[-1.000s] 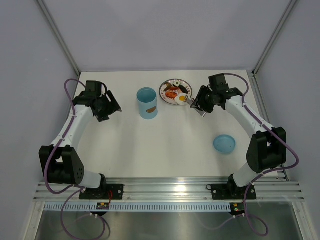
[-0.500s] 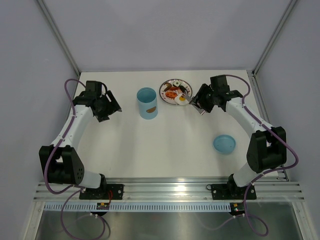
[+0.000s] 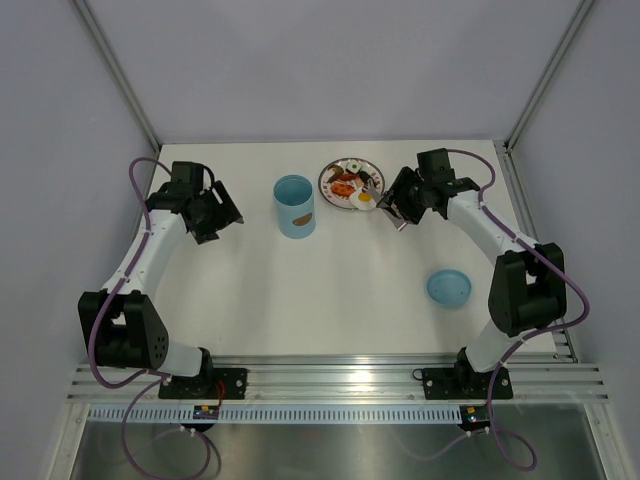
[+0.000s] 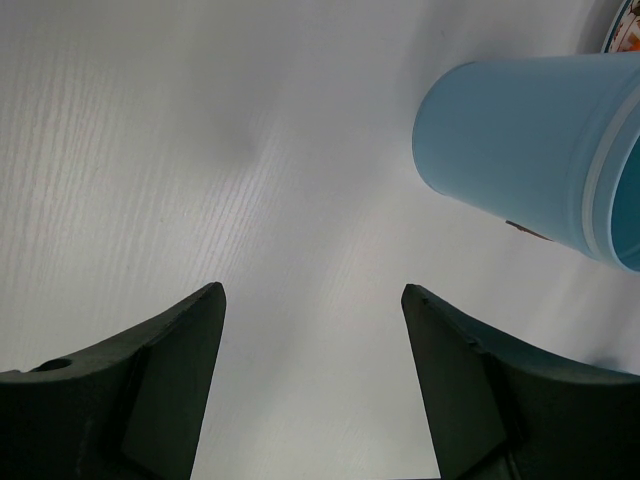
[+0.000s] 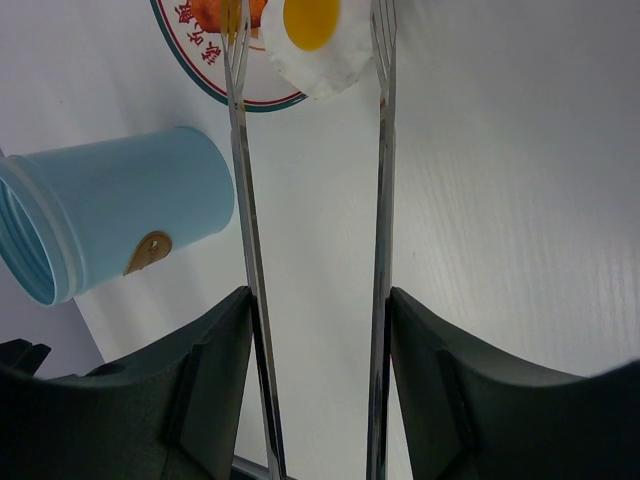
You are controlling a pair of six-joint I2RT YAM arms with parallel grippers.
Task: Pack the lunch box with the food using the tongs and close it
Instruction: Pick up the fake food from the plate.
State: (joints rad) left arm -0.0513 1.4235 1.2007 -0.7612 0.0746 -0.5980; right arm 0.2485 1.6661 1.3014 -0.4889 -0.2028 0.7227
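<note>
Two arms of the tongs straddle the egg at the plate's near-right rim, right claw partly open, gripping them; left claw wide, empty, left of box.

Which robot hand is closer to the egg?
Right. The right gripper holds the tongs, whose tips sit either side of the egg. The left gripper hangs open far away, past the lunch box.

The right gripper holds the tongs, one thin arm against each finger. The fried egg lies between the tong tips, at the rim of the plate. The lunch box is on the left of the desk.
</note>
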